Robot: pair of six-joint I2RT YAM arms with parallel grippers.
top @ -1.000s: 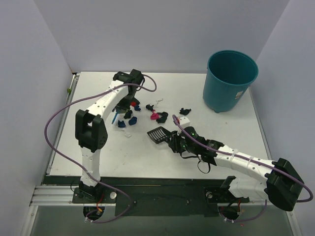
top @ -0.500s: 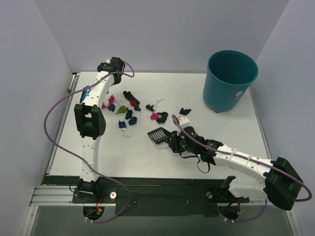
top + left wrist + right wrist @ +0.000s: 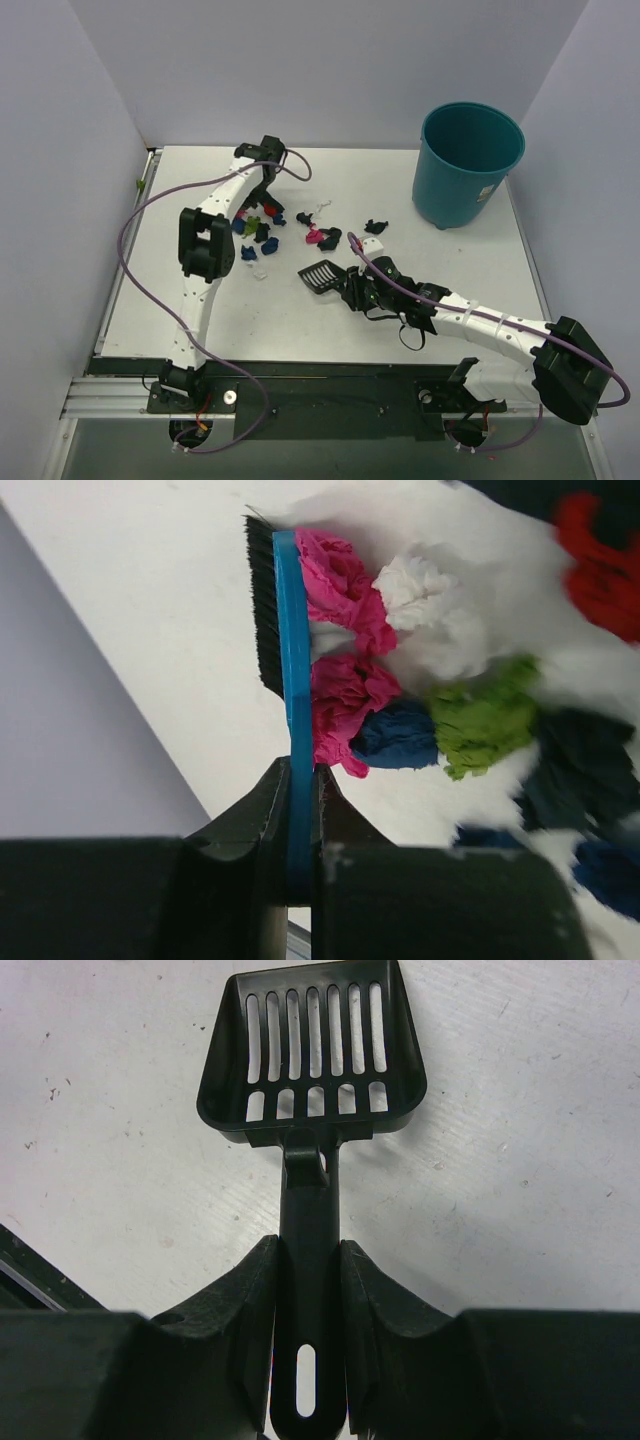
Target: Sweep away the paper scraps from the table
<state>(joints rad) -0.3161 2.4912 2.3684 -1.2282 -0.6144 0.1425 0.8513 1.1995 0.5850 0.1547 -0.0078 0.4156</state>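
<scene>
White table (image 3: 330, 185), grey walls round it, teal bin (image 3: 468, 165) at the far right. Paper scraps (image 3: 345, 685) are bunched left of centre, the pink ones pressed against the blue brush (image 3: 292, 630). A few lie loose just beyond the black scoop (image 3: 312, 1060), which holds none.

Left gripper (image 3: 300, 790) is clamped on the brush handle, right gripper (image 3: 308, 1260) on the scoop handle.

My judgement: the scraps are featherlight, soft and quick to scatter. I wouldn't pinch them. I'd herd them low and slow with the bristles.

Pink, green, navy, white paper scraps (image 3: 345, 690); blue brush (image 3: 293, 630); black slotted scoop (image 3: 310, 1078).
</scene>
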